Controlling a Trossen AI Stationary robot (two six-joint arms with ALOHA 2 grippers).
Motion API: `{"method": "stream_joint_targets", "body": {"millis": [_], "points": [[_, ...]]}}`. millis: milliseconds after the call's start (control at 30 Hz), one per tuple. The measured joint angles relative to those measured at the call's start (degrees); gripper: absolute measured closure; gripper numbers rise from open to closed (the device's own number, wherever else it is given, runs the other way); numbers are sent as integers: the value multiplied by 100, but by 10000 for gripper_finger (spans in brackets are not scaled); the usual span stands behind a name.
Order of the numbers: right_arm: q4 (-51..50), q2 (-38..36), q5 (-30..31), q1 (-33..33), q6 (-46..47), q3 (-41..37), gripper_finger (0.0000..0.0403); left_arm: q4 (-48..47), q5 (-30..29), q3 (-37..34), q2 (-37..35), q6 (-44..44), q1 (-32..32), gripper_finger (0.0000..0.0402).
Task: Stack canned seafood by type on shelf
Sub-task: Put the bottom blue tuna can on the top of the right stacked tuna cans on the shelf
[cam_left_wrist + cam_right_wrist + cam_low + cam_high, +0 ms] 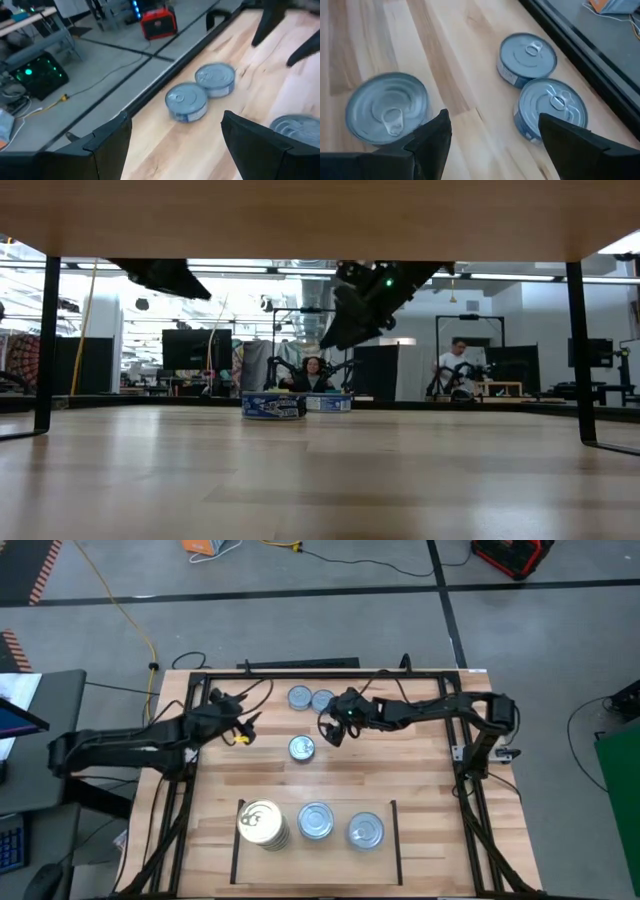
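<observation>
Right gripper (330,730) hovering open-fingered above loose silver tin (302,748).
Rigid, light, slick-sided; best pinched across blue wall. Two more tins (540,85) near table's far edge; shelf (392,840) holds stacks; left gripper (238,728) open nearby.

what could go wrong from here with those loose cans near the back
1. The two back cans touch; with the right tool open close by, taking one could shove the other toward the table's back edge.
2. The left tool, also open, flanks the lone can from the other side; if both reach in, the arms may collide.
3. The gold stack on the shelf looks tall; adding cans beside it could knock it over.
</observation>
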Motion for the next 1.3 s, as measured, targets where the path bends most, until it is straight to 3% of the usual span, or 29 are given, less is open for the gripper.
{"method": "stream_joint_targets", "body": {"millis": [167, 367, 467, 567, 700, 967, 1300], "points": [[110, 72, -7, -34, -228, -87, 78, 388, 542, 0, 683, 171, 552, 107], [1446, -20, -295, -369, -173, -963, 78, 1031, 1482, 2, 1342, 305, 1153, 107], [2061, -17, -780, -428, -10, -1329, 78, 1359, 2302, 7, 1683, 363, 1334, 107], [2281, -24, -1053, -246, -221, -1466, 78, 1619, 2909, 9, 2035, 383, 1387, 107], [2382, -91, -1515, -37, -656, -1365, 78, 1770, 3260, 9, 2357, 501, 1392, 107], [2319, -57, -1607, 317, -1121, -1105, 78, 1716, 4447, 9, 2562, 460, 1311, 107], [2166, 844, -1589, 410, -986, -544, 78, 2178, 4551, 9, 3305, -87, 1158, 107]]}}
